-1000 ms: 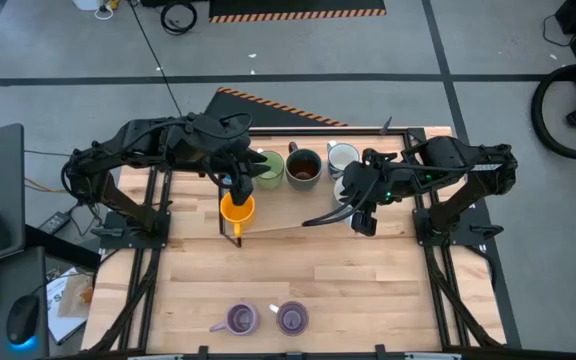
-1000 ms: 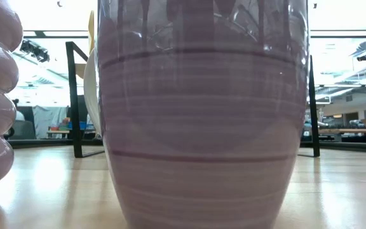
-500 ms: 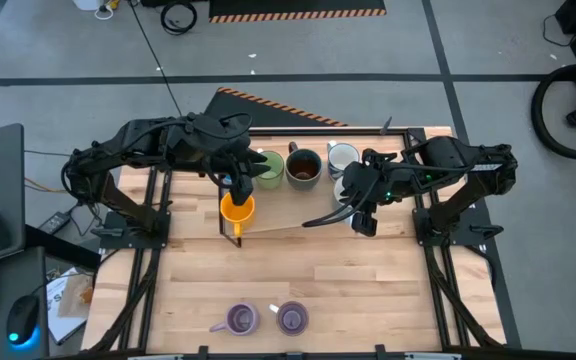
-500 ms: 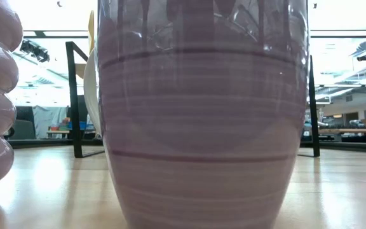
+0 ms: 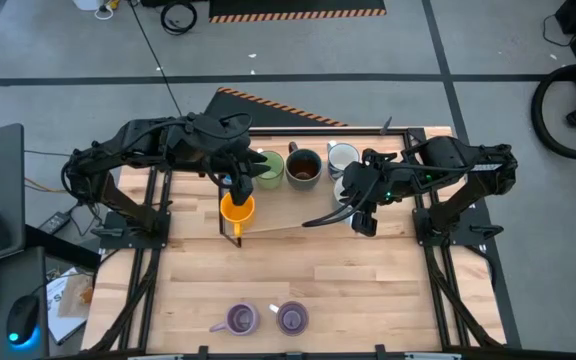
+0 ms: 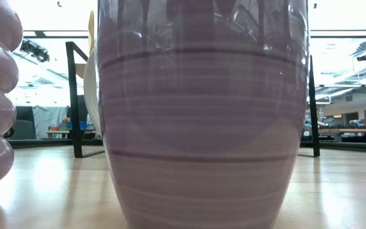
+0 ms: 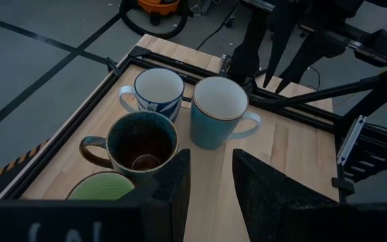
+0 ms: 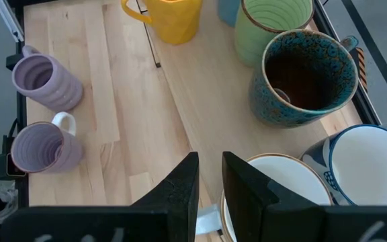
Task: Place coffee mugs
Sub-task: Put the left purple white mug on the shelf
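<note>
Mugs, seen from above: orange mug (image 5: 236, 209), green mug (image 5: 267, 167), brown mug (image 5: 303, 168) and white mug (image 5: 342, 156) are bunched toward 12 o'clock on the table (image 5: 368, 290). The two purple mugs (image 5: 241, 319) stand side by side at 6 o'clock, well apart from the rest. One of them fills the low view.

Left gripper (image 7: 210, 181) hangs over the orange mug, at the 9 o'clock end of the row. It is partly open, with bare wood showing in the gap and nothing held.

Right gripper (image 8: 209, 191) is at the 3 o'clock end, just beside a pale mug (image 8: 281, 195) at 6 o'clock of the white one. A pale bit shows low in front of it, possibly that mug's handle. It is not gripped, merely below.

Handling, as judged:
- Glazed ceramic: rigid, fairly heavy for its size, slick, and it chips on a knock.
- The row is tight, so neighbours are easily bumped.
- Best hold looks like pinching the wall at the rim, one finger inside and one outside. A handle grip would let the mug swing.
- Lift straight up and set down gently.
</note>
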